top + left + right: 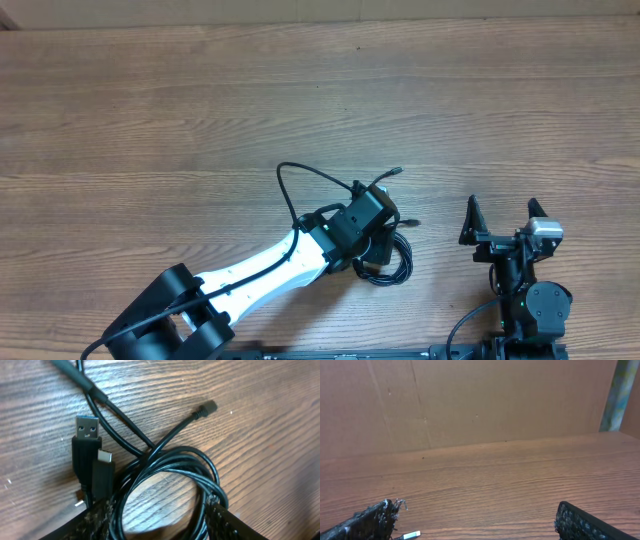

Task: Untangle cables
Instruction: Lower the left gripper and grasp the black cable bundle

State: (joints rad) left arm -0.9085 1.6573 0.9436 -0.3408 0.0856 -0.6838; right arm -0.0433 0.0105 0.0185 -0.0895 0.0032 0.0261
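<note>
Closest to my left wrist camera are the left gripper's point(160, 522) fingers point(95, 520), standing apart astride the cables point(170, 460). The coil's strands run along both inner faces, so I cannot tell whether the fingers pinch it or only bracket it. The right gripper point(503, 222) waits wide open and empty, well apart to the right, so the left arm is plainly the nearer one. On the table point(200, 100) the coil point(400, 265) lies directly under the left gripper, and the loose ends run away from it toward the far edge. That is the line I judge any pull should follow. Just beside the left finger, the USB-A plug point(87, 427) and USB-C plug point(104, 456) lie side by side, both pointing outward. A small plug point(206, 409) angles off to the right.
</note>
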